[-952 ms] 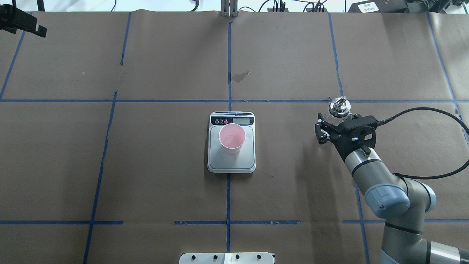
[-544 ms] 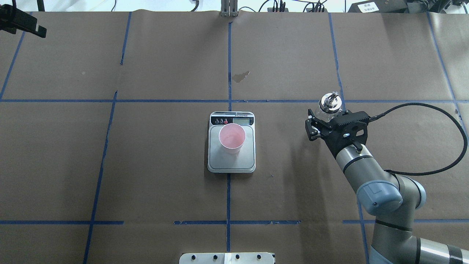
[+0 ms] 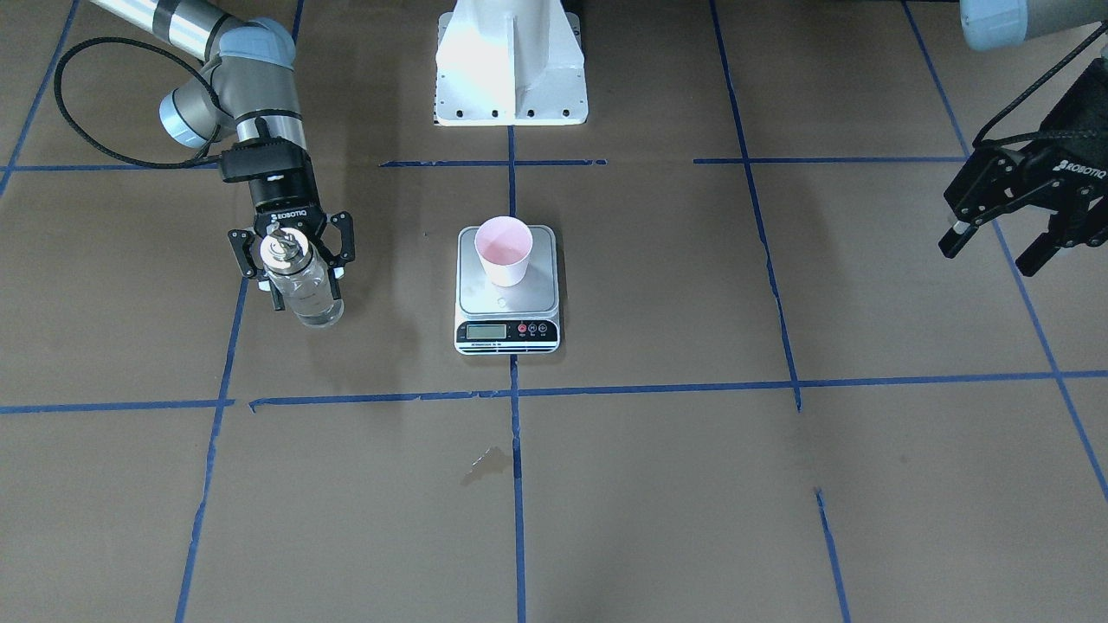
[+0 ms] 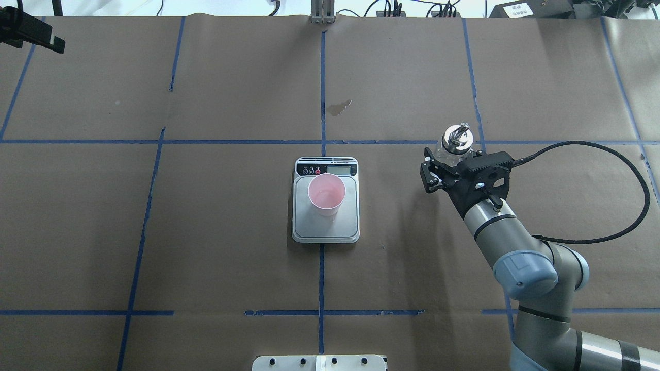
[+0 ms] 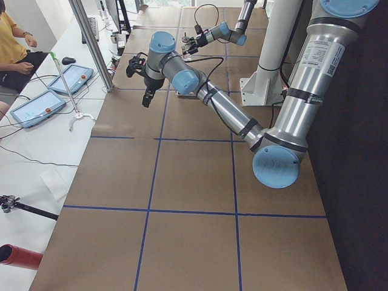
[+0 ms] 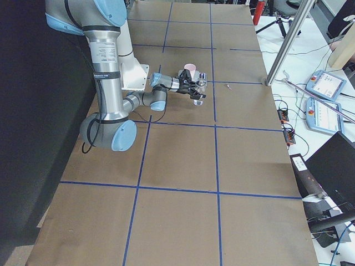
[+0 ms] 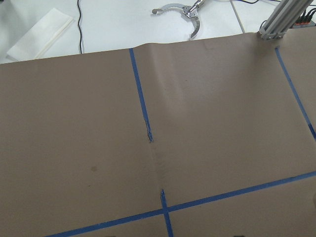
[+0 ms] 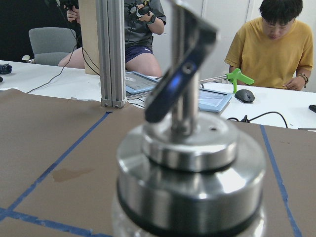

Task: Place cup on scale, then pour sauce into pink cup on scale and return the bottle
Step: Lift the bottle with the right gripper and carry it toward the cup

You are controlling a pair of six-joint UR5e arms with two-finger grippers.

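I have the right pincer (image 3: pixel 306 290) clamped on the small clear glass bottle with silver pour-spout cap (image 4: pixel 455 140), which is upright and well apart from the flat silver-topped digital scale (image 3: pixel 507 298) at the middle of the brown-paper desk (image 3: pixel 692 484). The pale pink paper cup (image 3: pixel 504 249) stands on its platform. My left pincer (image 3: pixel 989 258) hangs open and empty, far aside.

The left gripper (image 5: pixel 139 83) is held above the brown-papered table (image 5: pixel 194 176), its fingers (image 5: pixel 147 97) spread apart. On the fingers' side away from the robot, two tablets (image 5: pixel 71 77) are laid on a white bench (image 5: pixel 36 151) — a person in yellow (image 5: pixel 12 42) is seated there. Far past the fingers the right gripper (image 5: pixel 194 44) is seen — too small to judge.
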